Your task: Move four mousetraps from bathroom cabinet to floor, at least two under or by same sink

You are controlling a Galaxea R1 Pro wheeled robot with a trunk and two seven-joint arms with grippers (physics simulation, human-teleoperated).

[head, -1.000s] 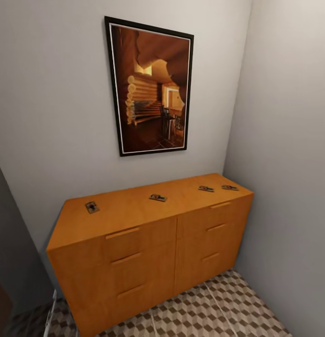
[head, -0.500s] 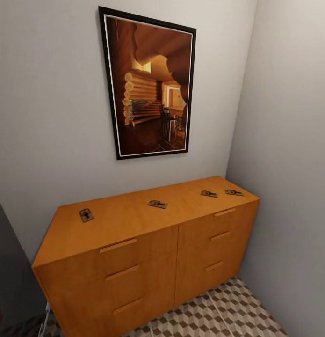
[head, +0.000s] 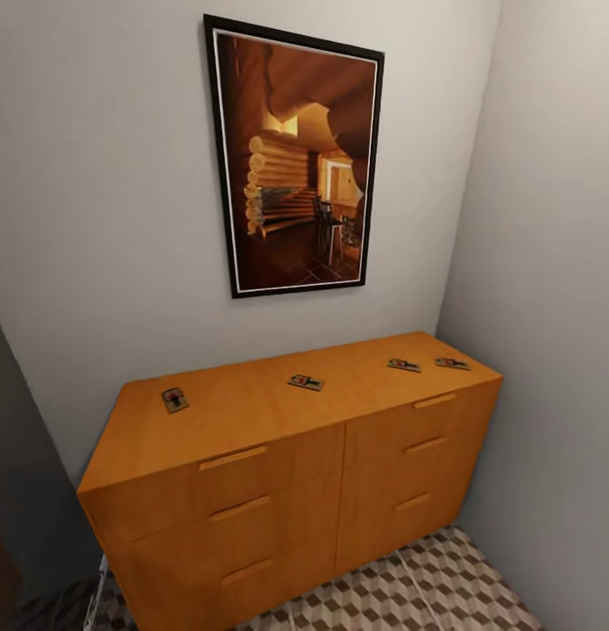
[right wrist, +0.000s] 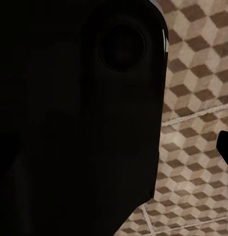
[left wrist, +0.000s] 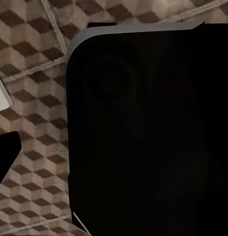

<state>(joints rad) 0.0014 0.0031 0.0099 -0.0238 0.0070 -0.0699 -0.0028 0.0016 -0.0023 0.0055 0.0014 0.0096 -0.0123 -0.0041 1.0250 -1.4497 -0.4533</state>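
The orange-brown wooden cabinet (head: 278, 491) stands against the grey wall in a corner, its drawers and doors closed. Several mousetraps lie on its top. One mousetrap (head: 173, 400) is near the left end and one (head: 306, 382) is in the middle. Two more (head: 404, 365) (head: 452, 363) sit close together at the right end. The cube-patterned bathroom floor (head: 444, 587) runs in front of the cabinet. In the left wrist view a dark fingertip (left wrist: 5, 155) hangs over the tiles (left wrist: 35, 98). In the right wrist view another fingertip (right wrist: 225, 147) shows at the frame edge.
A framed picture (head: 295, 162) hangs above the cabinet. A grey side wall (head: 558, 350) closes the right side, and a dark panel (head: 24, 491) stands at the left. A dark part of the robot (left wrist: 148, 132) (right wrist: 74, 118) takes up most of each wrist view.
The whole head view has shifted, so the cabinet sits further right in the picture than half a second ago. The mousetraps keep their places on the cabinet top.
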